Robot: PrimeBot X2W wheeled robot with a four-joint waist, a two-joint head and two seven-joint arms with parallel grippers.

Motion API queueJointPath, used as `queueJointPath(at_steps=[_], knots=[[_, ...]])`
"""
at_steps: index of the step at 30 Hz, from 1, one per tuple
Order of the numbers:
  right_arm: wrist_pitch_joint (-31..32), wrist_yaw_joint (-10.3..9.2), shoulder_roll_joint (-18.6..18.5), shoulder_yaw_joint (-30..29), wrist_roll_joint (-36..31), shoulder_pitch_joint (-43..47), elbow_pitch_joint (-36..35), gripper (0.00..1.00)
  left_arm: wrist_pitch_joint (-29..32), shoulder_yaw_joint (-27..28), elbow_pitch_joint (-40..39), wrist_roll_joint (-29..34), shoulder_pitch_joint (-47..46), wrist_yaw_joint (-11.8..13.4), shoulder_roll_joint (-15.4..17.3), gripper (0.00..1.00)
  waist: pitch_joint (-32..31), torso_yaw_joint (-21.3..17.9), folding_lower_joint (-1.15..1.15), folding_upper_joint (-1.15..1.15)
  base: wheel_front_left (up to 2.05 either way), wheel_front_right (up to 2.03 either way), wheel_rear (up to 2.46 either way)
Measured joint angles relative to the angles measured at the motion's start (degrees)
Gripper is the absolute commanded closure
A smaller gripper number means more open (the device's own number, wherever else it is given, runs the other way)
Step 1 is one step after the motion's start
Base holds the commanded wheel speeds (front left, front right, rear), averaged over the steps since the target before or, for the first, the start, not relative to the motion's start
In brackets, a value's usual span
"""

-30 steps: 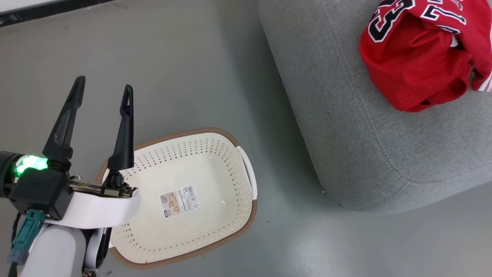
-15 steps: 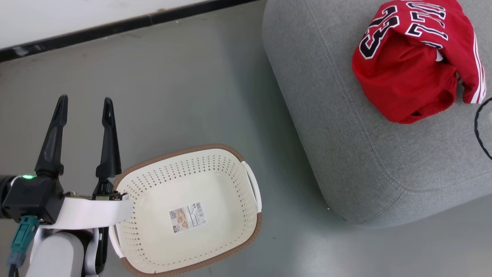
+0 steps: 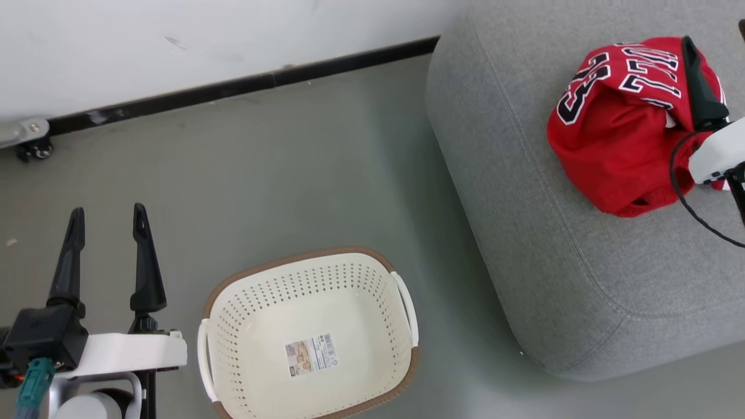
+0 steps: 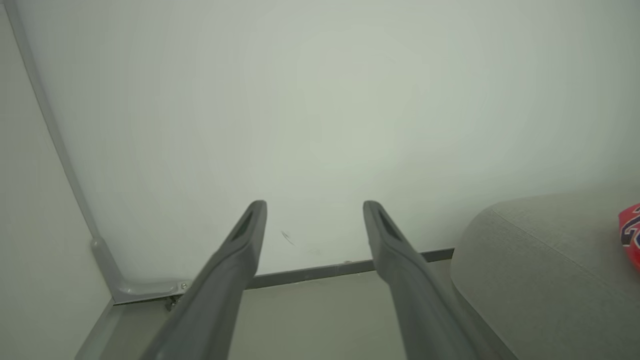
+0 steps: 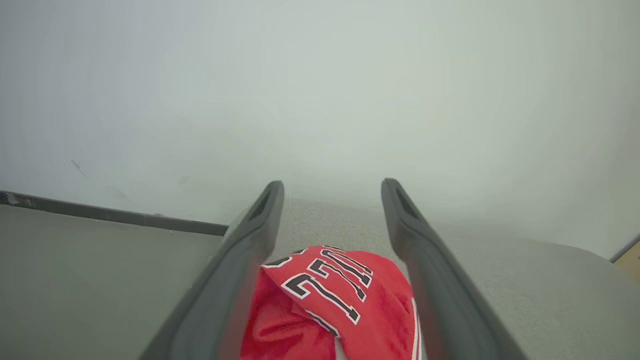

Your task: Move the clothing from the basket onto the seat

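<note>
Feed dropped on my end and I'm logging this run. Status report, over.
Left gripper open, empty, beside basket; right gripper open over clothing. Clothing bunched on seat, basket holds none. No obstruction seen.

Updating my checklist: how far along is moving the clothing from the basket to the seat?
Done: the red clothing lies bunched on the seat; the basket holds nothing but its sticker label. In hand: nothing, left gripper and right gripper both open. Left: seemingly nothing.

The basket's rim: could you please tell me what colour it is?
The rim is brown, on the cream-white perforated basket; the head view shows it best.
</note>
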Motion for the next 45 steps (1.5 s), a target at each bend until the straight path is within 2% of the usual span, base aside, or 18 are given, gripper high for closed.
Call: queueJointPath(at_steps=[15,25,34,45], knots=[[-1.14,-0.01,4.60,-0.34,3.30,7.01,-5.43,0.00,-0.02,0.70,1.26,-0.47,5.52,0.97,-2.49,0.00,-6.74,4.78,0.00,0.00,0.00,0.00,0.00],[-1.20,-0.01,7.46,-4.28,3.59,14.55,-12.56,0.00,-0.08,-0.88,1.91,-0.47,7.69,0.88,-3.83,0.00,-11.02,7.85,0.00,0.00,0.00,0.00,0.00],[-1.20,-0.01,11.45,-6.53,2.79,24.33,-17.93,0.00,-0.09,-2.44,3.27,-0.08,8.81,-0.11,-4.63,0.00,-14.29,9.95,0.00,0.00,0.00,0.00,0.00],[-1.20,-0.01,14.18,-7.98,-0.25,33.68,-23.79,0.00,-0.09,-3.47,4.88,0.81,11.03,-0.13,-4.85,0.00,-17.24,11.42,0.00,0.00,0.00,0.00,0.00]])
